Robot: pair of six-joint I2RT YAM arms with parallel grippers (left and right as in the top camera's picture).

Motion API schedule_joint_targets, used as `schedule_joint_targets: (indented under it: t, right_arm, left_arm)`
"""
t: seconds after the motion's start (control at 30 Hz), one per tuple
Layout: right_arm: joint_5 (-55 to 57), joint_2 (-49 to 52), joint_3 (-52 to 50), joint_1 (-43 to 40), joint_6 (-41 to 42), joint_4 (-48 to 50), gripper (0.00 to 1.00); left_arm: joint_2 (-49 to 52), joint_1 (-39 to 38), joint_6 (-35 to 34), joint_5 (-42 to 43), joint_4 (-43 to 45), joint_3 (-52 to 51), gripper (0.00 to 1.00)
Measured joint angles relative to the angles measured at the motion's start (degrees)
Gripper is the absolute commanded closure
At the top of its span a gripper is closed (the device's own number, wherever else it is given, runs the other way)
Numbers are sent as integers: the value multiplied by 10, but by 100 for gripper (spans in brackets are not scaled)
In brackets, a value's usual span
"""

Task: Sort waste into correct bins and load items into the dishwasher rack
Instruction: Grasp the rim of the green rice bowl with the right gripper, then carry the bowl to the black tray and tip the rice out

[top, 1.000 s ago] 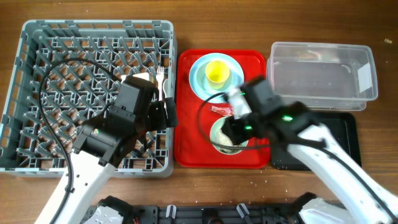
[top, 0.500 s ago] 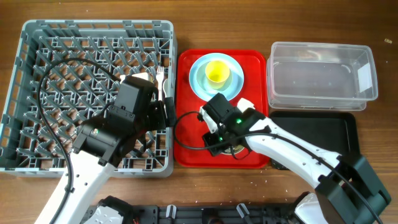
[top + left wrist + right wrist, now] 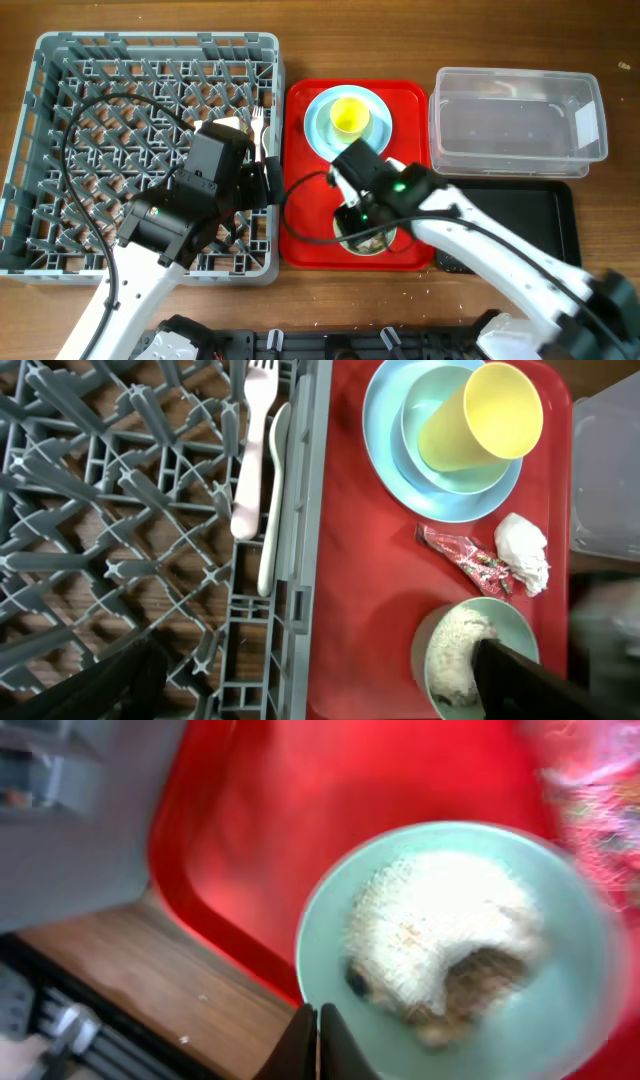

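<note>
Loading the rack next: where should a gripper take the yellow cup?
Likely pinch its rim wall from above, one finger inside: the yellow cup stands mouth-up, nested in a mint bowl on the blue plate, so its lower sides are shielded.

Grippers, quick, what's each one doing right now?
Left gripper: open, empty.
Right gripper: shut at the rim of the pale mint-green round bowl; grip cannot be told.

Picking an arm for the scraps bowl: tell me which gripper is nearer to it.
Right. The right gripper is shut at the bowl rim; the left gripper hangs open over the rack right edge, beside the tray.
</note>
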Motion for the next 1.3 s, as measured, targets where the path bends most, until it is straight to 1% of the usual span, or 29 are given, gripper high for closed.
schedule_joint_targets:
  t: [0.07, 0.1, 0.17, 0.2, 0.27, 0.3, 0.33, 0.37, 0.4, 0.43, 0.47, 0.57, 0.67, 0.7, 0.73, 0.8, 0.83, 0.87, 0.9, 0.93, 1.0, 1.13, 1.2, 1.27, 1.3]
  right_arm:
    - [45, -49, 24, -9, 16, -52, 96]
    - [87, -80, 27, -17, 36, -88, 96]
    - [133, -105, 28, -31, 65, -122, 95]
    - [136, -111, 28, -36, 78, -119, 88]
    - [110, -112, 28, -37, 93, -94, 65]
    - [96, -112, 28, -37, 97, -85, 55]
    - [70, -111, 23, -37, 100, -61, 51]
    - [46, -108, 15, -37, 101, -38, 51]
    - [22, -102, 5, -37, 102, -15, 56]
    - [-16, -90, -19, -34, 104, 24, 57]
    - [-28, -83, -37, -28, 105, 44, 57]
    - [-40, -50, -120, 14, 106, 115, 67]
    - [-12, -32, -142, 33, 108, 135, 69]
    - [-6, -23, -143, 37, 108, 149, 68]
    - [-2, -10, -143, 41, 108, 163, 63]
    - [4, 23, -144, 54, 105, 182, 64]
    - [4, 36, -144, 56, 104, 189, 69]
    - [4, 45, -144, 56, 101, 199, 81]
    - [4, 54, -144, 56, 96, 206, 87]
    - [4, 59, -144, 56, 92, 207, 88]
    - [5, 61, -144, 56, 90, 209, 96]
    - [13, 56, -138, 53, 83, 191, 96]
    - [13, 54, -121, 36, 77, 155, 96]
    - [28, 25, -87, -2, 67, 70, 96]
    - [39, 10, -77, -12, 66, 50, 96]
  left_arm:
    - [0, 0, 0, 0, 1, 0, 0]
    - [0, 0, 0, 0, 0, 0, 0]
    - [0, 0, 0, 0, 1, 0, 0]
    - [0, 0, 0, 0, 0, 0, 0]
    - [0, 0, 0, 0, 0, 0, 0]
    - [0, 0, 0, 0, 0, 0, 0]
    - [0, 0, 0, 0, 0, 0, 0]
    - [0, 0, 0, 0, 1, 0, 0]
    - [0, 0, 0, 0, 1, 0, 0]
    - [0, 0, 0, 0, 1, 0, 0]
    - [0, 0, 0, 0, 1, 0, 0]
    - [0, 0, 0, 0, 1, 0, 0]
    - [0, 0, 0, 0, 1, 0, 0]
    - [0, 0, 0, 0, 1, 0, 0]
    - [0, 0, 0, 0, 2, 0, 0]
    - [0, 0, 0, 0, 2, 0, 0]
    - [0, 0, 0, 0, 2, 0, 0]
    - [0, 0, 0, 0, 2, 0, 0]
    - [0, 0, 0, 0, 2, 0, 0]
    - [0, 0, 0, 0, 2, 0, 0]
    - [0, 0, 0, 0, 2, 0, 0]
    - [0, 0, 0, 0, 2, 0, 0]
    - [0, 0, 0, 0, 2, 0, 0]
    - [0, 0, 0, 0, 2, 0, 0]
    - [0, 0, 0, 0, 2, 0, 0]
